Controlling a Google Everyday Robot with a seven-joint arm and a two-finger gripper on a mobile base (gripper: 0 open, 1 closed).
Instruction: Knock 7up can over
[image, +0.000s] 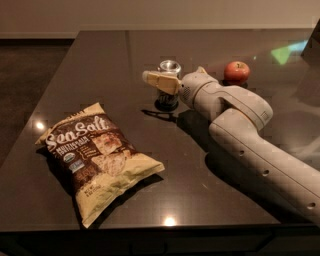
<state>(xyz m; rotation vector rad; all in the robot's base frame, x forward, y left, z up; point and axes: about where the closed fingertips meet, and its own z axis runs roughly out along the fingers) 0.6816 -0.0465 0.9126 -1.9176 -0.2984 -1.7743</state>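
The 7up can (168, 67) stands upright on the dark table (100, 60) at the middle back. Its silver top shows clearly, and most of its body is hidden behind my gripper. My gripper (159, 82) reaches in from the right on the grey arm (250, 135). It lies across the front of the can at mid height, with its cream tip pointing left just past the can's left side. It looks to be touching or nearly touching the can.
A red apple (236, 71) sits to the right of the can, behind my arm. A sea salt chip bag (97, 157) lies flat at the front left. The table's front edge runs along the bottom.
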